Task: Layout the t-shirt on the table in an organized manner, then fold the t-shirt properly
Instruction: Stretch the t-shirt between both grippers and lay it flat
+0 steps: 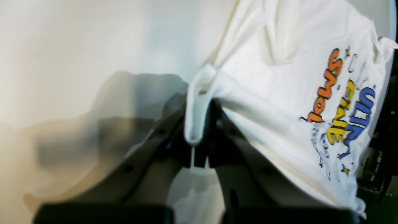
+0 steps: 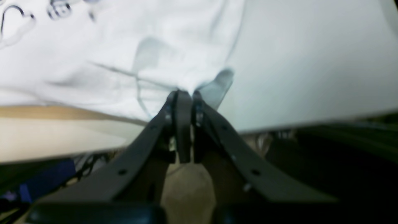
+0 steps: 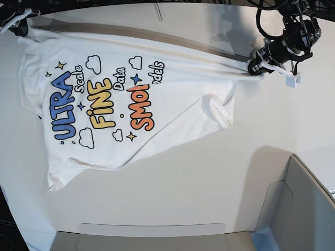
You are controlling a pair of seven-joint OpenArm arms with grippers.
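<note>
The white t-shirt [image 3: 131, 104] is held up above the white table [image 3: 209, 183], print showing, stretched taut along its far edge between both grippers; its near part is rumpled, with a fold at the right. On the right of the base view, my left gripper [image 3: 255, 66] is shut on a corner of the cloth. The left wrist view shows that gripper [image 1: 199, 130] pinching a white fold, with the t-shirt [image 1: 279, 93] print to its right. My right gripper [image 3: 21, 26] holds the far-left corner. In the right wrist view that gripper [image 2: 185, 93] is shut on the t-shirt [image 2: 108, 62] edge.
A grey-white bin wall [image 3: 298, 209] rises at the near right corner, and a low rim [image 3: 152, 230] runs along the front edge. A small white block [image 3: 292, 79] hangs below the left arm. The table's curved far edge [image 3: 157, 8] lies just behind the shirt.
</note>
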